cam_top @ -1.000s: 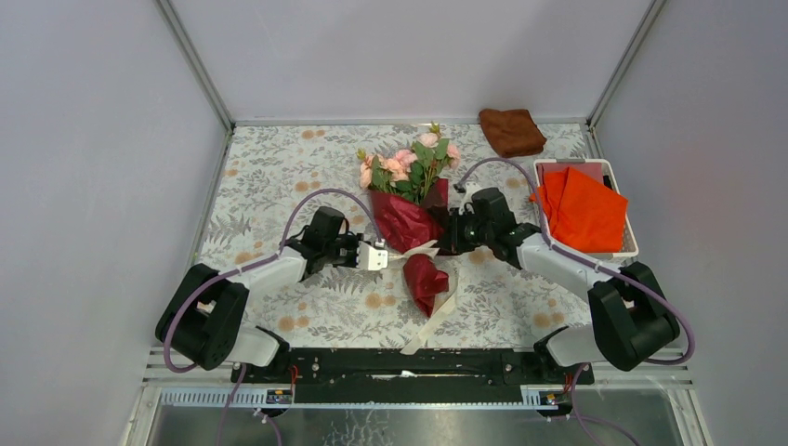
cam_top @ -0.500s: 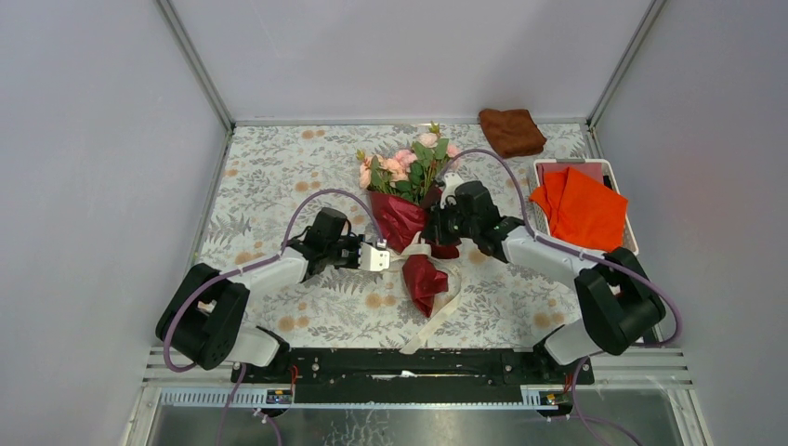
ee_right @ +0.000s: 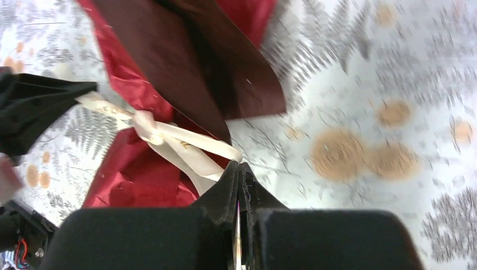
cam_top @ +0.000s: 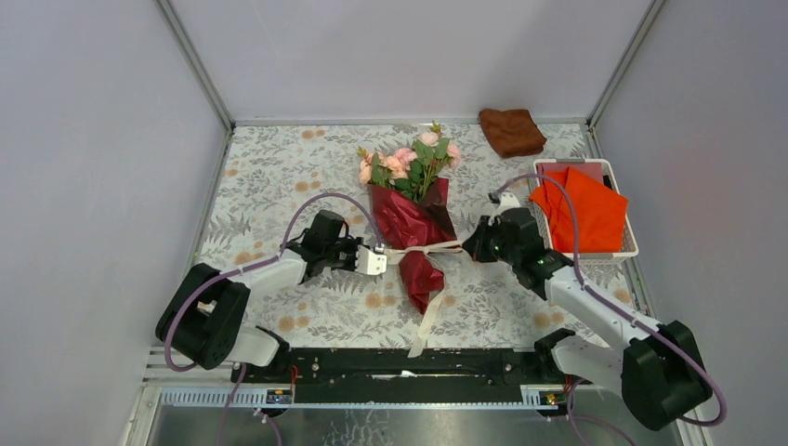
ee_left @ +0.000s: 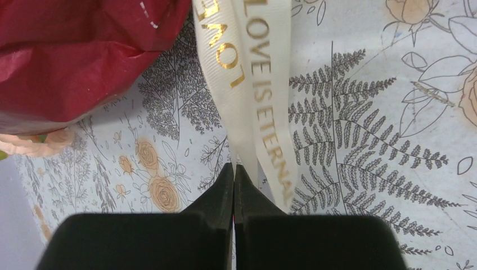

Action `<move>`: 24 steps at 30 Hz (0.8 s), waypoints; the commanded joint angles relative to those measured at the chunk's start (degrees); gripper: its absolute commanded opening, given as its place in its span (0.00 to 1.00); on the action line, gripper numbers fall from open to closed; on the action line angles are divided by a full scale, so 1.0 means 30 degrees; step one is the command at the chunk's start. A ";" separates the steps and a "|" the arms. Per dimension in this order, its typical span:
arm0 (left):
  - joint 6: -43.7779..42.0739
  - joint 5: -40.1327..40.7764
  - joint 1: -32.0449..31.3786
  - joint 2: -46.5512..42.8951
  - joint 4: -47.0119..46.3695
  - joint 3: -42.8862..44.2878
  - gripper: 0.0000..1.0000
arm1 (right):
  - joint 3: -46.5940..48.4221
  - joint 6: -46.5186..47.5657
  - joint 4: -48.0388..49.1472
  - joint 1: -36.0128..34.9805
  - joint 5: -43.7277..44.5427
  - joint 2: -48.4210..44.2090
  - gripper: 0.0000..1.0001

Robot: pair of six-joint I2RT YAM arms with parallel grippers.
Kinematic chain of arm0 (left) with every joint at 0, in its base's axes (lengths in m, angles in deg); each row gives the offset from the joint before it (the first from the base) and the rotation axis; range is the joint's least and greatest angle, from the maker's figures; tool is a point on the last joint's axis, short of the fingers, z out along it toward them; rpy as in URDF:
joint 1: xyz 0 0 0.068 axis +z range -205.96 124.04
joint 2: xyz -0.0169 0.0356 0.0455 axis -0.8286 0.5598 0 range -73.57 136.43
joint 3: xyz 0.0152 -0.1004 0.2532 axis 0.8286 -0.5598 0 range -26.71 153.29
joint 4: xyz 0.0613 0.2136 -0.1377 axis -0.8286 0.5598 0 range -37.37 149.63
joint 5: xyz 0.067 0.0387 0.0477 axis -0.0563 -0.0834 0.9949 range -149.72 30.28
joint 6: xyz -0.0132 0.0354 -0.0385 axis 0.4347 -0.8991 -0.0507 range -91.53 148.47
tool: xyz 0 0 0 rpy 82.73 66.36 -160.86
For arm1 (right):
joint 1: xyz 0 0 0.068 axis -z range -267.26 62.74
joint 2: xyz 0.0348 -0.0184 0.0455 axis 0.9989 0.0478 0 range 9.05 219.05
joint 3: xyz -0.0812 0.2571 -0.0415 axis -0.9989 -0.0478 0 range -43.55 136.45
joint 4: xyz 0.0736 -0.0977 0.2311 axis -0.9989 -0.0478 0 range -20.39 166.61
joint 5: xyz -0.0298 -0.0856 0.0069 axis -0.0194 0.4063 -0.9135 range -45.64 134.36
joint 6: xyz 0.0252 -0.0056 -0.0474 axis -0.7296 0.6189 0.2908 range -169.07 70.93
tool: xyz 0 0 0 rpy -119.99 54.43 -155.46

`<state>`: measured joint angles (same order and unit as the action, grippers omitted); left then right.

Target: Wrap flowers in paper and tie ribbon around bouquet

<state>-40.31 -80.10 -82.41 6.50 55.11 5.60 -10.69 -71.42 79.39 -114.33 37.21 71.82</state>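
A loose tail of the ribbon (ee_left: pixel 264 112) is lying nearest the arm bases. It is trailing over the patterned surface (cam_top: pixel 279 177) toward the front edge, nearer than both claws and between them.

The left claw (cam_top: pixel 382 260) is pressing its fingers fully together, pinching one end of the cream band, whose gold lettering is reading LOVE IS ETERNAL just past its tips. The right claw (cam_top: pixel 470 246) is likewise clamping tight on the other end. The band is stretching taut between the two claws, and a knot is sitting on it about midway between them.

The dark red paper (cam_top: pixel 401 221) is lying between the claws, and the band is cinching it at its narrow waist. Its crumpled lower end is pointing back toward the bases. Its wider part is fanning open beyond the claws, showing a darker maroon flap on the right claw's side. The flowers (cam_top: pixel 409 165), pink roses among green leaves, are spilling out of that open end, farther off than either claw.

A white basket (cam_top: pixel 632 249) is standing just to the right of the right claw and a little beyond it, holding bright orange sheets (cam_top: pixel 585 212) that are overlapping its rim. A folded brown cloth (cam_top: pixel 511 131) is lying beyond the basket near the back wall, well apart from both claws.
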 commanded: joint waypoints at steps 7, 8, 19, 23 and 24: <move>-0.1952 0.0797 0.0819 -0.0062 -0.0488 -0.1008 0.00 | -0.3605 -0.2717 0.0114 0.3661 -0.0391 -0.0824 0.00; -0.2319 0.0837 0.1011 -0.0035 -0.0499 -0.1150 0.00 | -0.3707 -0.2738 0.0260 0.3991 -0.0569 -0.0516 0.00; -0.2430 -0.0874 0.1722 -0.0961 0.1301 -0.0501 0.00 | -0.2708 -0.0646 0.2808 0.4851 -0.5424 0.2096 0.00; -0.2191 -0.0771 0.1671 -0.0852 0.1188 -0.0357 0.00 | -0.1941 0.0589 0.3838 0.1947 -0.7440 0.0477 0.29; -0.2166 -0.0787 0.1678 -0.0873 0.1168 -0.0376 0.00 | -0.2020 0.0139 0.4362 0.1466 -0.7767 0.0174 0.33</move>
<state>-47.30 -80.60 -77.19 4.80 57.50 2.94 -19.96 -73.52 84.03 -104.10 23.28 77.17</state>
